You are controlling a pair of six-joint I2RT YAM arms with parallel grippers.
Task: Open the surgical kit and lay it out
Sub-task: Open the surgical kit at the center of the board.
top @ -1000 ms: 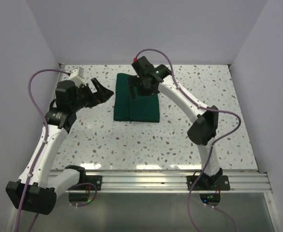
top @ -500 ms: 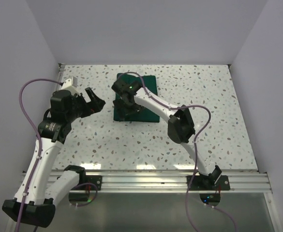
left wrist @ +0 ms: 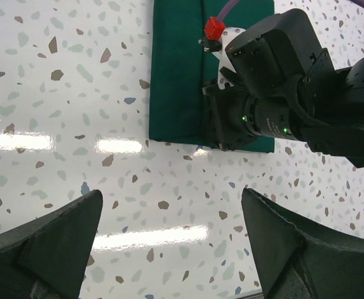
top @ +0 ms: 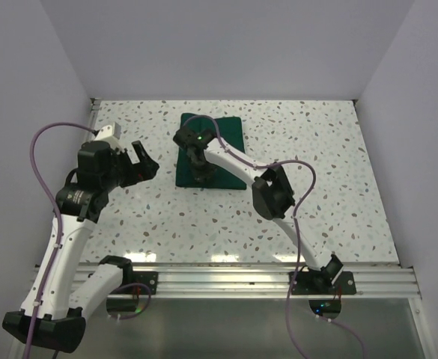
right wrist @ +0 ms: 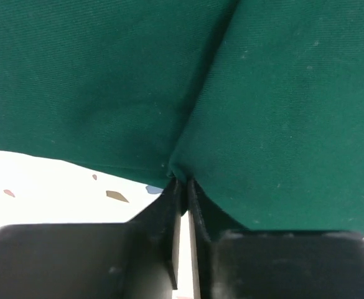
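The surgical kit (top: 230,133) is a folded dark green cloth bundle lying at the back middle of the table. In the left wrist view the kit (left wrist: 175,75) shows a lengthwise fold seam. My right gripper (top: 199,176) is down at the bundle's near edge. In the right wrist view that gripper (right wrist: 183,187) is shut, pinching the edge of the green cloth (right wrist: 107,81) where two flaps meet. My left gripper (top: 145,160) hovers left of the bundle, apart from it. Its fingers (left wrist: 51,249) stand wide open over bare table.
The speckled white table (top: 331,194) is walled at the back and on both sides. A metal rail (top: 226,280) runs along the near edge by the arm bases. The right arm's elbow (top: 272,193) reaches across the table's middle.
My right gripper has come down from above the bundle to its near edge and shut on the cloth. The left arm has drawn back slightly to the left, still open.
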